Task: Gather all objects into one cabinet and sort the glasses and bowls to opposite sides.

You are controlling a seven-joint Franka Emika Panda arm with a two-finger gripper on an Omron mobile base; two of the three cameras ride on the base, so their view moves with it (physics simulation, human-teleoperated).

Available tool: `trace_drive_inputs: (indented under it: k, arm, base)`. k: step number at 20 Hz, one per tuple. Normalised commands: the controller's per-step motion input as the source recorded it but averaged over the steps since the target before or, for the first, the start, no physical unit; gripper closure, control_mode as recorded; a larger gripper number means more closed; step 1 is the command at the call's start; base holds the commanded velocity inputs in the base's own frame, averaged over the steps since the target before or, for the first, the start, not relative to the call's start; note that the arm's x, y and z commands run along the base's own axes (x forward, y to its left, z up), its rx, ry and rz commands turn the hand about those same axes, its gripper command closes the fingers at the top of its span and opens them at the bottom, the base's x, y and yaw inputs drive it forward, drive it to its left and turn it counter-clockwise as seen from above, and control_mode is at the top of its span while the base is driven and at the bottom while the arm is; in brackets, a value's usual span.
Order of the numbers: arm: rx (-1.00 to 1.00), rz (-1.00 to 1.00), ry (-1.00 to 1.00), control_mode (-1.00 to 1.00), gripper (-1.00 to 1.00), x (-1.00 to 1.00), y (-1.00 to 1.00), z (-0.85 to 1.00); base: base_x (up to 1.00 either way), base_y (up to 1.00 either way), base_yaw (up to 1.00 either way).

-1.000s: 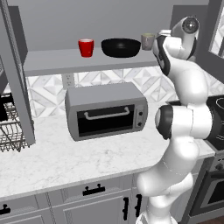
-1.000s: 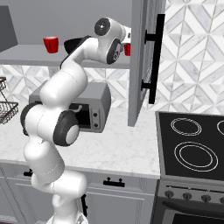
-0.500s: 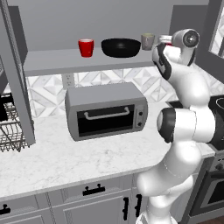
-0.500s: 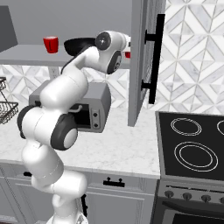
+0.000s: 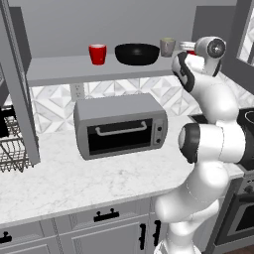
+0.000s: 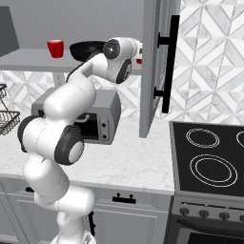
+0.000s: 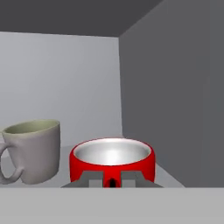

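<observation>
My gripper is shut on a red cup at the right end of the cabinet shelf, close to the cabinet's right wall. Whether the cup's base touches the shelf is hidden. The grey-beige cup stands just left of it, apart from it. In the left base view the gripper and held red cup sit right of the grey-beige cup. Farther left stand the black bowl and a second red cup. The bowl and that cup also appear in the right base view.
A grey toaster oven stands on the marble counter under the shelf. The open cabinet door with a black bar handle hangs right of the arm. A dish rack sits at far left, a stove at right.
The hand has come down a little at the shelf's right end, onto the red cup. The cups and the bowl have not moved.
</observation>
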Motion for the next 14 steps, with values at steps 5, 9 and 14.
trace_drive_inputs:
  k: [5,9,14]
  arm:
    - [0.10,0.09,0.00,-1.00,-1.00,-0.03,0.48,-0.23]
    - [0.08,0.01,0.00,-1.00,-1.00,0.00,0.00,-0.01]
    - [0.08,0.00,0.00,-1.00,-1.00,0.00,0.00,0.00]
  base:
    - [0.00,0.00,0.00]
    - [0.00,0.00,0.00]
    - [0.00,0.00,0.00]
